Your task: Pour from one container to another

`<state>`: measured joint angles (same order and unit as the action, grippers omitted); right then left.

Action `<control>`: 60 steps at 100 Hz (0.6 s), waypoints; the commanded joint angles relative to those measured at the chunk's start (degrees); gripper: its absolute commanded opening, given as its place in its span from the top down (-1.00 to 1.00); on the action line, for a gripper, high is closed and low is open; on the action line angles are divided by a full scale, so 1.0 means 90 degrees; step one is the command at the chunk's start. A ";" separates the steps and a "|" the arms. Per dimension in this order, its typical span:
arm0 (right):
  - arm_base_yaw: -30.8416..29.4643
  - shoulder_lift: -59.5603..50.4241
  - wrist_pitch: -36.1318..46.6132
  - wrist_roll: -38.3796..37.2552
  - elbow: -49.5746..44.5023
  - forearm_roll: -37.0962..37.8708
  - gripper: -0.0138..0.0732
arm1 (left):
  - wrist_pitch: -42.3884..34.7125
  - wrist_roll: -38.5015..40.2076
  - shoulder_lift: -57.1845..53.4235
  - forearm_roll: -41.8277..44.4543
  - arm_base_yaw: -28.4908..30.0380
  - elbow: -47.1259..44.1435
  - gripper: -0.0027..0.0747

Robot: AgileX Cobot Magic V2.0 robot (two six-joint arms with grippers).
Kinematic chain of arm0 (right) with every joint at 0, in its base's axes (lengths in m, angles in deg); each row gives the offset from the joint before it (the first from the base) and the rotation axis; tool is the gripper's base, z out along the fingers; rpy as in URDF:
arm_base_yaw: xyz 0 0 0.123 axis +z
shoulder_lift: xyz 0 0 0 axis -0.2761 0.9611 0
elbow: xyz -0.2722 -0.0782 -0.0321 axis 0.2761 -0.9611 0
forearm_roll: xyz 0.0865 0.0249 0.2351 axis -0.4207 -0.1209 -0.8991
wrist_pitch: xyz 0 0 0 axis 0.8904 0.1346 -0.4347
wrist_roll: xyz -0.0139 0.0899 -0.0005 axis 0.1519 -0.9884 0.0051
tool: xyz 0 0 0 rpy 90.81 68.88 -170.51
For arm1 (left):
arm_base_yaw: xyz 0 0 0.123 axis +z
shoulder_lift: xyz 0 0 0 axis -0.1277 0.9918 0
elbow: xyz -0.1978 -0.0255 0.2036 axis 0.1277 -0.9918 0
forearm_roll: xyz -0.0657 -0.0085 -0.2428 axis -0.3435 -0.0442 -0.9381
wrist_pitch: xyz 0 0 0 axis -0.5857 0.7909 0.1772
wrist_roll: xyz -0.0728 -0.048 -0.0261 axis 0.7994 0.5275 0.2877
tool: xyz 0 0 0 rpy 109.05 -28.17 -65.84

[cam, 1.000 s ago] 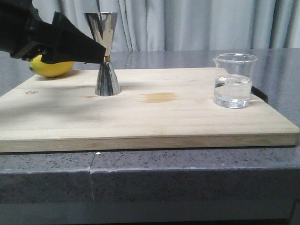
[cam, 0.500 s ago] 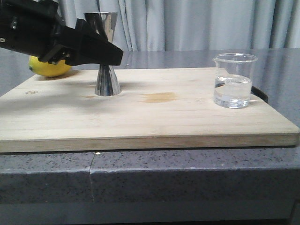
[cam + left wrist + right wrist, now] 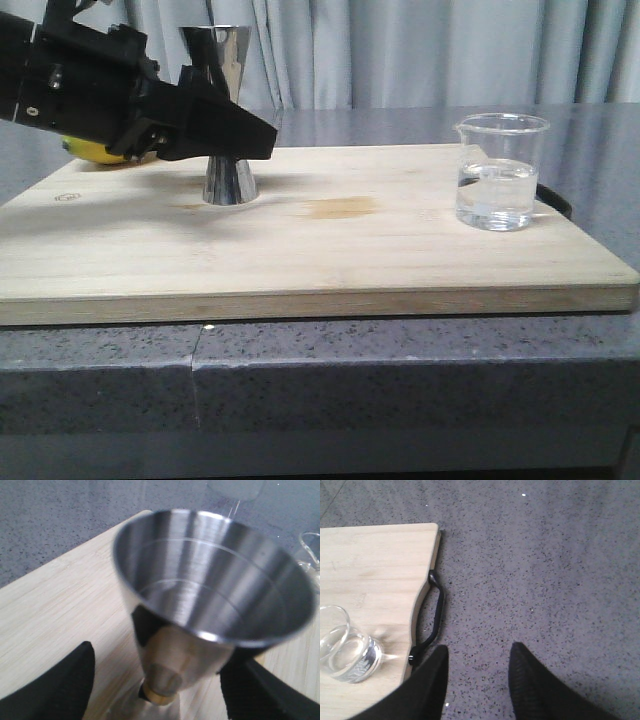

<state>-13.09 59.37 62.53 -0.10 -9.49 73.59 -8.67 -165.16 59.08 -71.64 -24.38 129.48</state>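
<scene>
The steel hourglass jigger (image 3: pixel 230 178) stands upright on the back left of the wooden board (image 3: pixel 330 250). My left gripper (image 3: pixel 252 138) is open at the level of the jigger's waist and hides that waist in the front view. In the left wrist view the jigger (image 3: pixel 210 595) rises between the two black fingers (image 3: pixel 65 685), with a gap on at least one side. The clear glass beaker (image 3: pixel 500 175), part full of clear liquid, stands at the board's right end. My right gripper (image 3: pixel 477 652) is open over the grey counter, beside the beaker (image 3: pixel 347 650), holding nothing.
A yellow lemon (image 3: pixel 90 150) lies behind the left arm at the board's back left corner. A black handle (image 3: pixel 437 610) runs along the board's right edge. Speckled grey countertop (image 3: pixel 545 570) surrounds the board, and curtains hang behind.
My left gripper has moved right and slightly down, so its fingers now reach past the jigger's waist. The jigger and beaker have not moved.
</scene>
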 commanded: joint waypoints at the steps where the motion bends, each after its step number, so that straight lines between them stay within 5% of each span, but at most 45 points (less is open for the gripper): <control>1: 0.0016 -0.0003 0.0468 0.0055 0.0152 -0.0043 0.09 | 0.0403 -0.0012 -0.0208 -0.0351 -0.0051 0.0182 -0.16; 54: 0.0044 -0.0003 0.0468 0.0059 0.0140 -0.0043 0.09 | 0.0408 -0.0012 -0.0208 -0.0351 -0.0051 0.0182 0.99; 60: 0.0147 -0.0003 0.0468 0.0146 0.0142 -0.0043 0.09 | 0.0408 0.0006 -0.0208 -0.0351 -0.0051 0.0182 0.98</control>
<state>-12.70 59.37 62.57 -0.10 -9.59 73.59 -8.22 -165.25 59.07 -71.77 -24.38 129.62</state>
